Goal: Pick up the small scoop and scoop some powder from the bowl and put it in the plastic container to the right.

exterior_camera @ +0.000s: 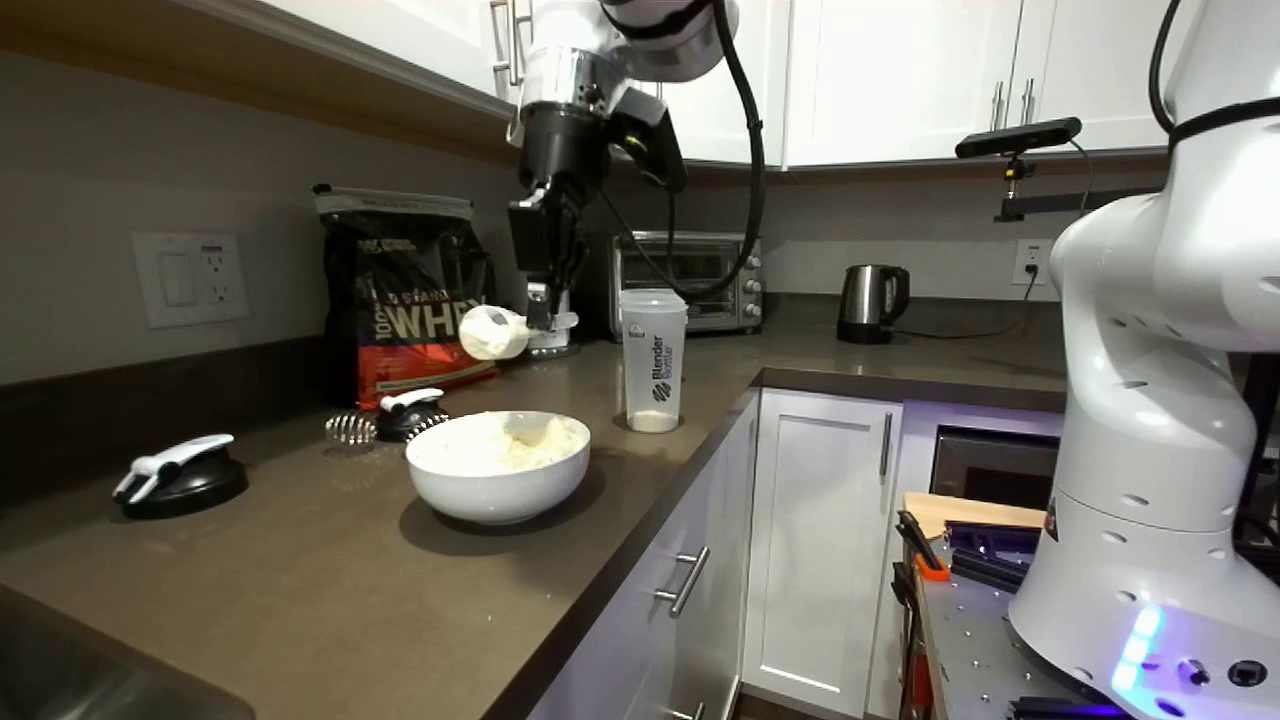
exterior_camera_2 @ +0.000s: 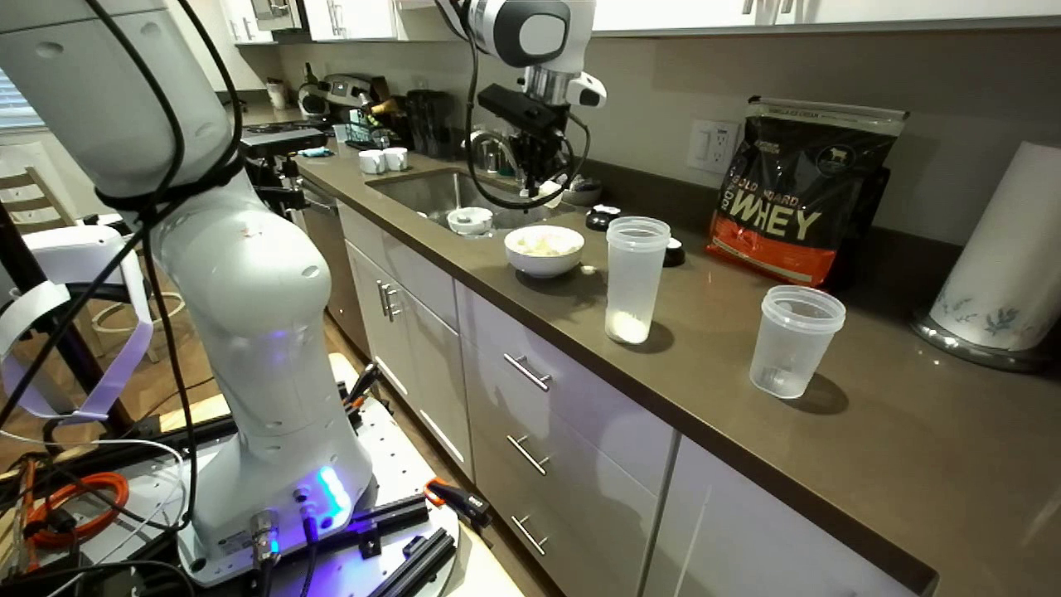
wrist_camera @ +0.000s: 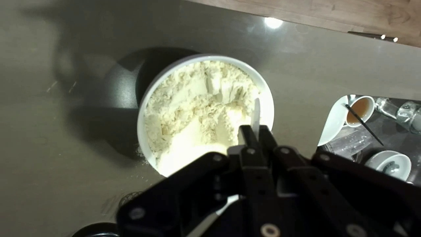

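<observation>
My gripper point(exterior_camera: 541, 312) is shut on the handle of the small white scoop point(exterior_camera: 493, 333), which hangs tilted above the bowl with pale powder showing in its cup. Seen from the wrist, the thin handle point(wrist_camera: 256, 112) comes out between the fingertips while the cup itself is hidden. Below is the wide white bowl point(exterior_camera: 500, 490), heaped with crumbly cream powder point(wrist_camera: 197, 105) that has hollows in it. The plastic container point(exterior_camera: 655, 350), a tall clear shaker cup, stands uncovered beside the bowl; a little powder lies at its bottom, visible in both exterior views.
A shorter clear cup point(exterior_camera_2: 796, 340) stands farther along the counter, near a paper-towel roll point(exterior_camera_2: 1003, 249). Against the wall leans a black whey bag point(exterior_camera: 410, 290). Black lids point(exterior_camera: 190, 478) and wire balls point(exterior_camera: 350, 428) lie by the bowl. A sink point(exterior_camera_2: 439, 195) is beyond it.
</observation>
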